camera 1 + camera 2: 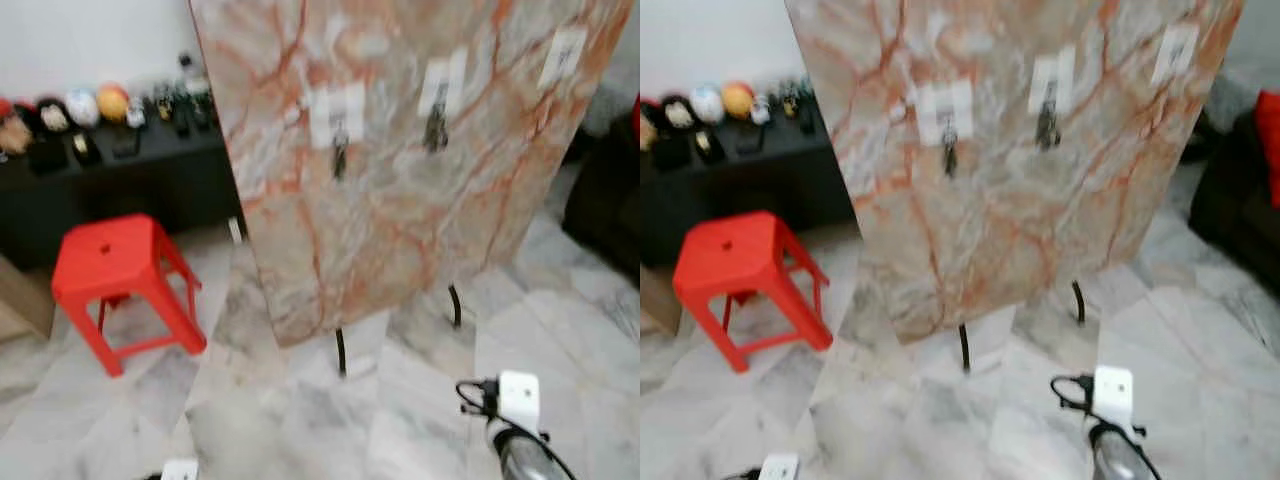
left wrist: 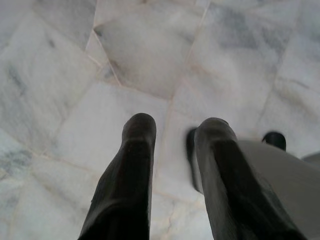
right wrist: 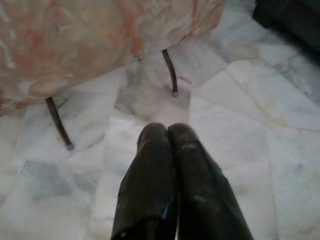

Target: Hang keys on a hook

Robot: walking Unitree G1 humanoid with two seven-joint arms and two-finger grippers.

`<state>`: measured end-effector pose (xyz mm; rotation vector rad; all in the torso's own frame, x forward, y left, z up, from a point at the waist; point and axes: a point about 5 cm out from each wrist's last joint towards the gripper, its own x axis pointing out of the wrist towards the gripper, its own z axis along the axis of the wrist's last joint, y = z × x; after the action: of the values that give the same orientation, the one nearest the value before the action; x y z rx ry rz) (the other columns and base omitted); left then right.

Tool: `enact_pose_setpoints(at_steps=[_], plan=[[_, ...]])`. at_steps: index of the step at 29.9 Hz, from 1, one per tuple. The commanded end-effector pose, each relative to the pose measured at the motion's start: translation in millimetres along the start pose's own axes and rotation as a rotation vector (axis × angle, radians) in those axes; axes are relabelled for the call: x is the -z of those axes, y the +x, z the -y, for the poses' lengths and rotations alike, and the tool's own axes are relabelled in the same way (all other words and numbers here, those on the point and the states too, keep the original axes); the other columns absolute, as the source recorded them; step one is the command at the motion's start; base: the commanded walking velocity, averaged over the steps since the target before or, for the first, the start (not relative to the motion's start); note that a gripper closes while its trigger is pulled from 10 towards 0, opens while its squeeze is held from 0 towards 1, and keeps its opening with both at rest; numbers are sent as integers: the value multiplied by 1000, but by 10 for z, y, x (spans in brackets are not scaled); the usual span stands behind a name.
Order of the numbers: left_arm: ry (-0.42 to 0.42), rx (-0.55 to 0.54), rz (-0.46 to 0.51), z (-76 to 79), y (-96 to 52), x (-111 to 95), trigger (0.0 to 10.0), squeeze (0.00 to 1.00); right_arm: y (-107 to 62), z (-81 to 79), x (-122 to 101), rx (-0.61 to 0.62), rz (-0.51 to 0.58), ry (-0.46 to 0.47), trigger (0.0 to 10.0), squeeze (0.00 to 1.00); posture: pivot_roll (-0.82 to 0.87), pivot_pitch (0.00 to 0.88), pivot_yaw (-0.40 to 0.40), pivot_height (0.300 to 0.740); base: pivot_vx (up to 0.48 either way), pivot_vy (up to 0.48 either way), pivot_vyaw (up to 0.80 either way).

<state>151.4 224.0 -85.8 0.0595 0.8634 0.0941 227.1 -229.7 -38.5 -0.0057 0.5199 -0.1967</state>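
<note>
We stand in front of a big marble board with keys on its hooks.

The marble board (image 1: 400,150) leans on thin metal legs (image 3: 57,122) on the marble floor (image 1: 300,420). Two bunches of keys (image 1: 339,155) hang on it from white hook pads (image 1: 335,112), side by side. Our left gripper (image 2: 172,135) points at the floor, fingers apart, holding nothing. Our right gripper (image 3: 166,132) hangs low near the legs, fingers pressed together. A red stool (image 1: 115,270) sits to the left.
</note>
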Motion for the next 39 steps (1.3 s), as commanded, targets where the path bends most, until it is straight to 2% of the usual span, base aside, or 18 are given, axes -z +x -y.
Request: enact_pose_setpoints(at_steps=[1, 6, 8, 9, 10, 11, 14, 17, 18, 19, 22, 25, 26, 27, 28, 30, 32, 39], plan=[[1, -35, 0, -80, -18, 23, 10000, 0, 3, -50, -4, -13, 6, 12, 10000, 0, -78, 56, -10, 740, 0, 0, 0], [4, -107, 198, -239, 25, -369, 10000, 0, -1, -47, -2, -19, 10, 10, 10000, 0, -74, 60, -11, 740, 0, 0, 0], [3, -111, 228, -255, 28, -427, 10000, 0, -2, -45, -3, -20, 11, 11, 10000, 0, -74, 63, -12, 740, 0, 0, 0], [10, -123, 326, -284, 27, -613, 10000, 0, -2, -40, -7, -20, 16, 14, 10000, 0, -69, 70, -16, 740, 0, 0, 0], [10, -123, 326, -284, 27, -613, 10000, 0, -2, -40, -7, -20, 16, 14, 10000, 0, -69, 70, -16, 740, 0, 0, 0], [39, -116, 484, -257, 7, -918, 10000, 0, -2, -39, -12, -22, 20, 15, 10000, 0, -72, 72, -17, 740, 0, 0, 0], [57, -63, 702, -98, -102, -1354, 10000, 0, -3, -38, -17, -18, 28, 24, 10000, 0, -83, 71, -14, 740, 0, 0, 0], [63, 2, 786, 19, -193, -1581, 10000, 0, -4, -39, -31, -16, 44, 33, 10000, 0, -87, 74, -11, 740, 0, 0, 0], [63, 2, 786, 19, -193, -1581, 10000, 0, -4, -39, -31, -16, 44, 33, 10000, 0, -87, 74, -11, 740, 0, 0, 0], [85, 48, 828, 87, -269, -1718, 10000, 0, -4, -40, -52, -22, 62, 17, 10000, 0, -87, 74, -11, 740, 0, 0, 0], [101, 93, 880, 150, -365, -1867, 10000, 0, -2, -42, -81, -30, 85, 3, 10000, 0, -91, 81, -10, 740, 0, 0, 0], [116, 196, 936, 261, -502, -2067, 10000, 0, -1, -50, -135, -57, 128, -38, 10000, 0, -97, 86, -13, 740, 0, 0, 0], [121, 220, 940, 289, -518, -2095, 10000, 0, 139, 123, -605, -63, 236, -48, 10000, 0, -97, 87, -14, 740, 0, 0, 0], [133, 263, 948, 347, -567, -2149, 10000, 0, 209, 314, -1284, -93, 387, -75, 10000, 0, -97, 88, -14, 740, 0, 0, 0], [133, 263, 948, 347, -567, -2149, 10000, 0, 209, 314, -1284, -93, 387, -75, 10000, 0, -97, 88, -14, 740, 0, 0, 0], [158, 320, 946, 435, -651, -2216, 10000, 0, 201, 328, -1606, -139, 464, -115, 10000, 0, -98, 91, -14, 740, 0, 0, 0], [185, 356, 940, 494, -688, -2253, 10000, 0, 186, 272, -1786, -179, 517, -149, 10000, 0, -99, 91, -16, 740, 0, 0, 0], [229, 469, 901, 601, -792, -2281, 10000, 0, 121, 117, -1995, -283, 562, -184, 10000, 0, -94, 97, -18, 740, 0, 0, 0]])
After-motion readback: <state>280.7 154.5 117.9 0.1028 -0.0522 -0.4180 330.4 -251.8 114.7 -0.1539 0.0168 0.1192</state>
